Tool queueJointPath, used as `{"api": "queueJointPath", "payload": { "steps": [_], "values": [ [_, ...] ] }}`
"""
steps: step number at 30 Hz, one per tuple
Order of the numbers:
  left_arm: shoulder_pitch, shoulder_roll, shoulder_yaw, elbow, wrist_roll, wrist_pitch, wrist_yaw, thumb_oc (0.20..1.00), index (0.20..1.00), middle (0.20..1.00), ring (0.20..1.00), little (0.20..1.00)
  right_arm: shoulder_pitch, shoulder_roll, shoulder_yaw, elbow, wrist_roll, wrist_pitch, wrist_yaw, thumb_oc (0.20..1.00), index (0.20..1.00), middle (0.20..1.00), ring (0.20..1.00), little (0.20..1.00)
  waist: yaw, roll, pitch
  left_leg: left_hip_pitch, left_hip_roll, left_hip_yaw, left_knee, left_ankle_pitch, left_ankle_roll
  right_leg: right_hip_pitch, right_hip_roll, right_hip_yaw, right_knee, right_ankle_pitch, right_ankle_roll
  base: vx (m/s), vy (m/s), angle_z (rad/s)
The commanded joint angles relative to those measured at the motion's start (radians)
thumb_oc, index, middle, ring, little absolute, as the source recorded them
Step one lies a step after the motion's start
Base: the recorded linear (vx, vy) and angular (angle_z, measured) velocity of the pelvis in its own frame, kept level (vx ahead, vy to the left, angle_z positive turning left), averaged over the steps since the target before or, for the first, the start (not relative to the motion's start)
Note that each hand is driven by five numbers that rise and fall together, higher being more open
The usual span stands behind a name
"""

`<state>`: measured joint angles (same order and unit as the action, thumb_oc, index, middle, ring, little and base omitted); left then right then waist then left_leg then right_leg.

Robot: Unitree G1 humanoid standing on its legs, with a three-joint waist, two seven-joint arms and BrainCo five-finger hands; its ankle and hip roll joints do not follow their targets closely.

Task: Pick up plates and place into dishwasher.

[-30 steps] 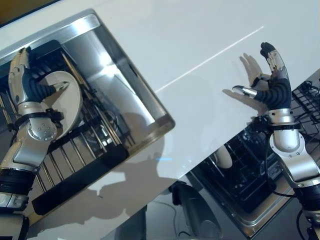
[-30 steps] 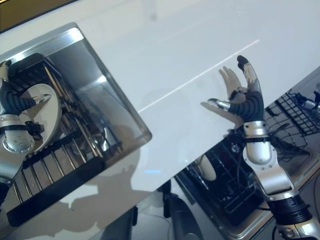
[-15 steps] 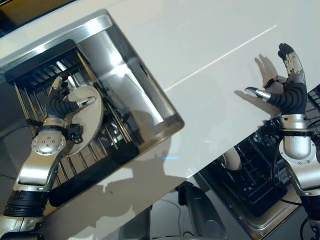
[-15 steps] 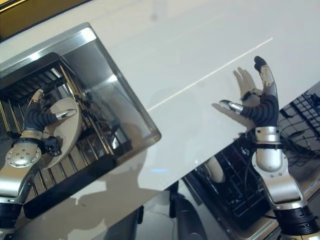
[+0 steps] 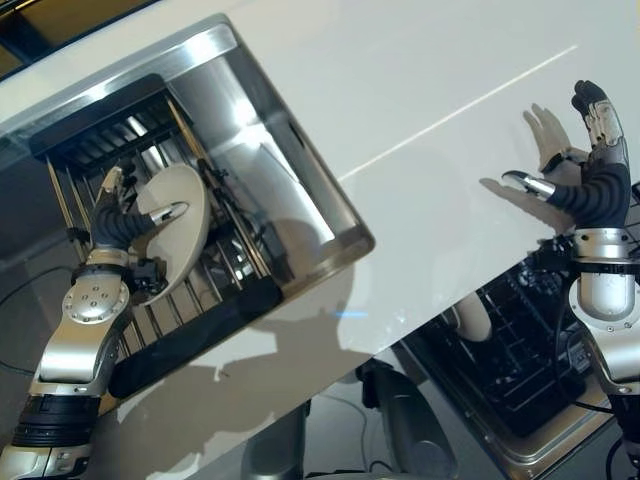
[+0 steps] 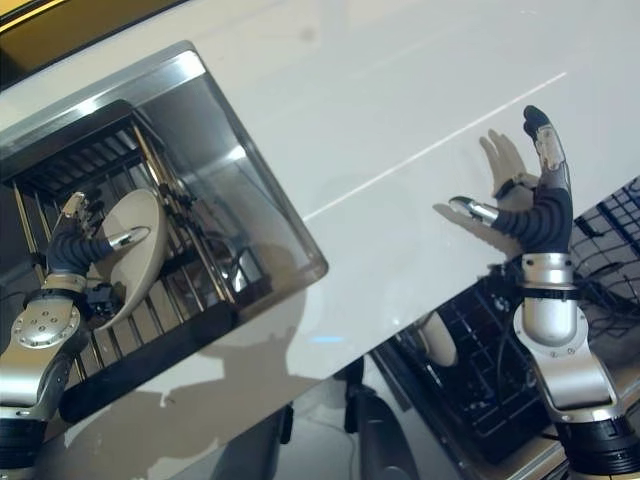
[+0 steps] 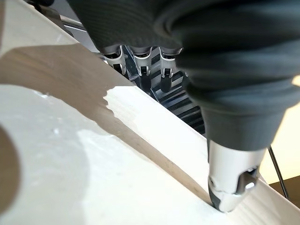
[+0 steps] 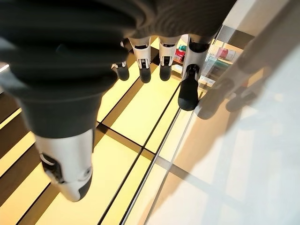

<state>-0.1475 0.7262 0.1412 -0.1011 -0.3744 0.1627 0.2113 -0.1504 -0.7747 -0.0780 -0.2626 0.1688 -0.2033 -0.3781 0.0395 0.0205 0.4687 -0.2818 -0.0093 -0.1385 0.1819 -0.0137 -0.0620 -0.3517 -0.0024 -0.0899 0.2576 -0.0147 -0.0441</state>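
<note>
The white counter (image 5: 420, 90) runs across, the steel sink (image 5: 290, 200) at nine o'clock. In its rack (image 5: 200, 310) a cream plate (image 5: 180, 225) stands on edge, pinched by the left hand (image 5: 120, 222), apparently thumb in front. At three o'clock the right hand (image 5: 590, 175) is raised, fingers spread.

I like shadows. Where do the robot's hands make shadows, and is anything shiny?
Left eye view: the right hand casts a grey hand-shaped shadow on the white counter; the sink wall gleams with bright glare. Left wrist view: the left hand throws a dark shadow across the plate.
</note>
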Motion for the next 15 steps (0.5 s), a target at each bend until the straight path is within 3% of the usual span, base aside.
{"api": "queueJointPath", "payload": {
  "steps": [1,3,7,11,15],
  "values": [
    [0.128,0.03,-0.018,-0.035,0.073,0.029,-0.12,1.0,1.0,1.0,1.0,1.0,0.034,0.005,0.108,0.083,0.005,0.027,0.04,1.0,1.0,1.0,1.0,1.0,0.05,-0.032,0.016,-0.03,-0.076,0.023,0.003,0.006,0.092,0.1,-0.041,-0.002,-0.118,-0.003,0.108,0.0,0.041,0.01],
    [0.119,0.068,-0.032,-0.038,0.189,0.054,-0.093,1.0,1.0,1.0,1.0,1.0,0.024,-0.007,0.114,0.089,0.01,0.026,0.044,1.0,1.0,1.0,1.0,1.0,0.048,-0.027,0.018,-0.032,-0.078,0.023,0.003,0.009,0.092,0.097,-0.042,-0.003,-0.117,-0.001,0.108,-0.01,0.039,0.01],
    [0.084,0.121,-0.039,-0.023,0.153,0.061,-0.085,1.0,1.0,1.0,1.0,1.0,0.005,-0.034,0.129,0.089,0.028,0.042,0.03,1.0,1.0,1.0,1.0,1.0,0.044,-0.026,0.019,-0.025,-0.08,0.023,-0.004,0.007,0.096,0.097,-0.046,0.0,-0.115,-0.003,0.112,0.0,0.008,0.0],
    [0.09,0.132,-0.03,-0.033,0.104,0.033,-0.178,1.0,1.0,1.0,1.0,1.0,0.023,-0.036,0.113,0.09,0.017,0.035,0.042,1.0,1.0,1.0,1.0,1.0,0.039,-0.013,0.015,-0.029,-0.081,0.028,0.001,0.006,0.095,0.09,-0.05,-0.005,-0.11,-0.002,0.114,0.0,0.051,0.01],
    [0.09,0.15,-0.043,-0.043,0.186,0.02,-0.134,1.0,1.0,1.0,1.0,1.0,0.033,-0.045,0.111,0.098,0.019,0.019,0.045,1.0,1.0,1.0,1.0,1.0,0.034,-0.009,0.015,-0.024,-0.084,0.03,0.002,0.002,0.098,0.091,-0.053,-0.003,-0.107,-0.003,0.116,0.0,0.009,0.0]
  ]
}}
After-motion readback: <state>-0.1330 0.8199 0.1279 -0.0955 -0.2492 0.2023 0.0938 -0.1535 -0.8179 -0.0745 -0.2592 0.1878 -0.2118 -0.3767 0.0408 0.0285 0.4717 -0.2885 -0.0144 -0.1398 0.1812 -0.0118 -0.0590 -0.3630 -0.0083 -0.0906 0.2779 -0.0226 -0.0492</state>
